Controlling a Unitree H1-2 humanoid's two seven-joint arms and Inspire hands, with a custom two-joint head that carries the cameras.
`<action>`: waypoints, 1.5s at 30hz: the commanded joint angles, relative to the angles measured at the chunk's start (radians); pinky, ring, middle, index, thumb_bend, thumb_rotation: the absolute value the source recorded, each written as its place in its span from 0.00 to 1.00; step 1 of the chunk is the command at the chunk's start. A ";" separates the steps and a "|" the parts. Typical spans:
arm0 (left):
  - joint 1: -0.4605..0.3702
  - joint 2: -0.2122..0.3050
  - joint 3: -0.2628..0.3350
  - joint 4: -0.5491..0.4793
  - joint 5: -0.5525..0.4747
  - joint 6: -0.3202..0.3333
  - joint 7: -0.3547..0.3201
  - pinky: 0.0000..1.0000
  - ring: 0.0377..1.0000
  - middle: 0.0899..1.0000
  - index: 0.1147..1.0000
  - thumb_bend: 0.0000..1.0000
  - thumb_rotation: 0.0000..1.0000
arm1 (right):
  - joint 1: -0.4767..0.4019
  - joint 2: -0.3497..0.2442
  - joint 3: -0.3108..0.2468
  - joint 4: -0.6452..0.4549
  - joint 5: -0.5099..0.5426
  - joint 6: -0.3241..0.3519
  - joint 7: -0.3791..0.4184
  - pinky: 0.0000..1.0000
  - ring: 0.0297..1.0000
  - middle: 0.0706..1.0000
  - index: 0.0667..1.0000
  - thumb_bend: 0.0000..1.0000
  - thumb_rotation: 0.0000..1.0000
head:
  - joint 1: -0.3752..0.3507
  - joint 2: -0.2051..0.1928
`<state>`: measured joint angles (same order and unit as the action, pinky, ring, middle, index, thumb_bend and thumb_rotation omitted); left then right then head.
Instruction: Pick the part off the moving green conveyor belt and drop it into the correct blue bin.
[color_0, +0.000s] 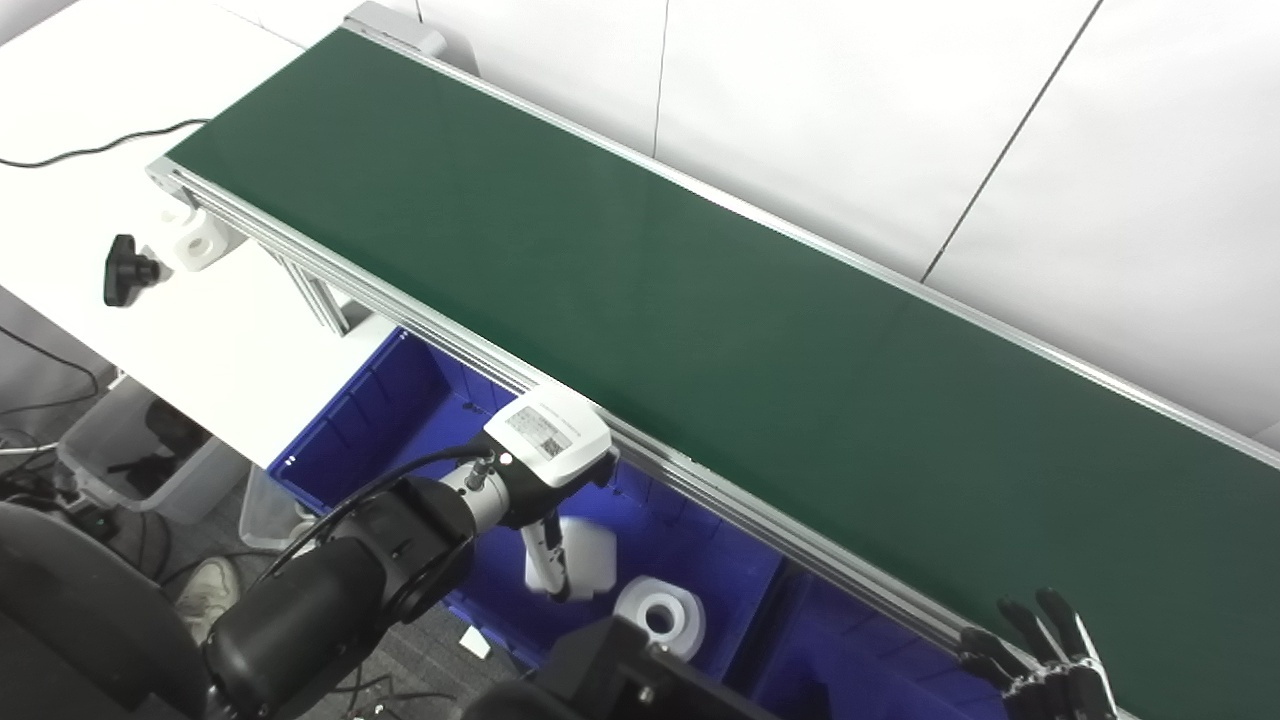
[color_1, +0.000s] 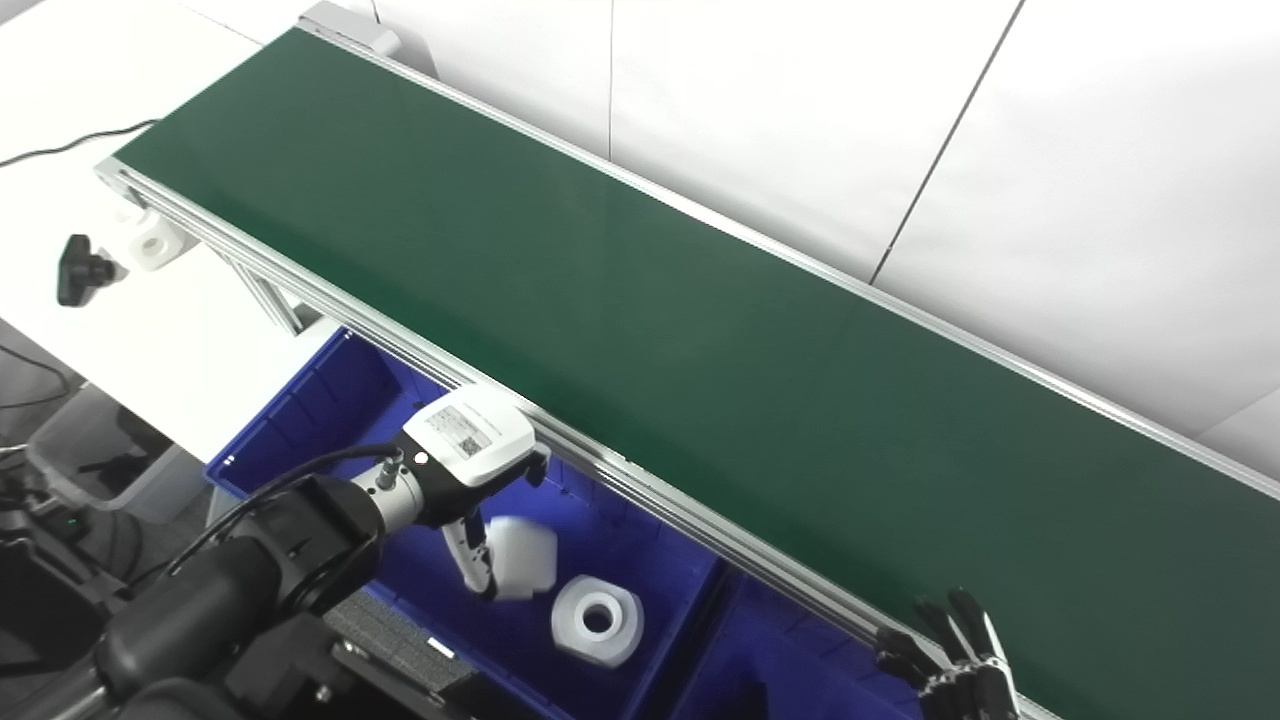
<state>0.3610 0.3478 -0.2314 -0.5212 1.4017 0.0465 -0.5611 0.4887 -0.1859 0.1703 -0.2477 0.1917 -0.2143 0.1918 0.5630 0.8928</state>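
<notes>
The green conveyor belt (color_0: 700, 300) carries no part. My left hand (color_0: 548, 450) hangs over the left blue bin (color_0: 350, 420), fingers (color_0: 547, 560) pointing down and only slightly open. A white blocky part (color_0: 590, 560), blurred, is just below the hand beside one fingertip, inside the bin. Nothing is wrapped around it. A white ring-shaped part (color_0: 660, 618) lies on the bin floor close by. My right hand (color_0: 1045, 655) is at the belt's near edge at the bottom right, fingers apart and empty.
A second blue bin (color_0: 850, 660) adjoins the first on the right, under the belt's aluminium rail (color_0: 720, 500). On the white table at the left lie a white part (color_0: 195, 240) and a black knob (color_0: 125, 270). A grey crate (color_0: 130, 460) stands on the floor.
</notes>
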 joint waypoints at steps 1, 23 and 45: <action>0.006 -0.010 0.017 -0.068 -0.016 -0.002 -0.009 0.48 0.60 0.66 0.61 0.97 0.47 | -0.003 -0.005 -0.006 -0.033 0.013 -0.007 0.020 0.68 0.71 0.83 0.91 0.90 0.88 | -0.002 0.000; -0.176 -0.389 0.326 -0.372 -1.255 0.420 -0.369 0.51 0.57 0.59 0.58 0.80 0.40 | -0.016 0.033 0.035 -0.006 -0.053 -0.029 0.007 0.68 0.71 0.81 0.89 0.86 0.85 | -0.290 0.014; -0.014 -0.170 0.249 0.411 -1.250 -0.496 0.099 0.92 0.97 0.97 0.93 0.74 0.56 | -0.044 0.353 0.217 0.154 -0.467 -0.087 -0.245 0.90 0.91 0.93 0.85 0.84 0.86 | -1.078 -0.014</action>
<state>0.3445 0.1778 0.0479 -0.0983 0.1738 -0.4206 -0.4738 0.4584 0.0726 0.3174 -0.0996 -0.2719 -0.2444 -0.0426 -0.5154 0.8774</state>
